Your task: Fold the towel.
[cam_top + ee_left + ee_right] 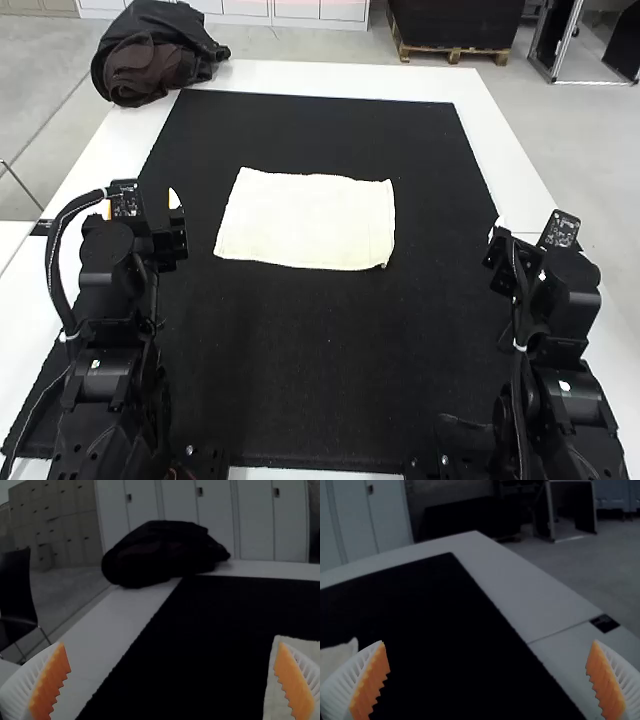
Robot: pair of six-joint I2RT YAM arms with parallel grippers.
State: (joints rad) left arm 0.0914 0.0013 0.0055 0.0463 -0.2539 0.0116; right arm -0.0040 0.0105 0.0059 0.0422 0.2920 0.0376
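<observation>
Towel (305,222) lay flat on the black mat (320,350), likely light and limp, best pinched at its near corners; left tool (171,645) and right tool (489,642) were both released.

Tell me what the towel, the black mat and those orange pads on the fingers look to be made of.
The towel: probably cotton or similar, a matte cream cloth with slightly wavy edges.
The black mat: perhaps felt or carpet, dull with a slightly rough edge.
The orange pads: likely rubber or soft plastic, dull and toothed.
</observation>
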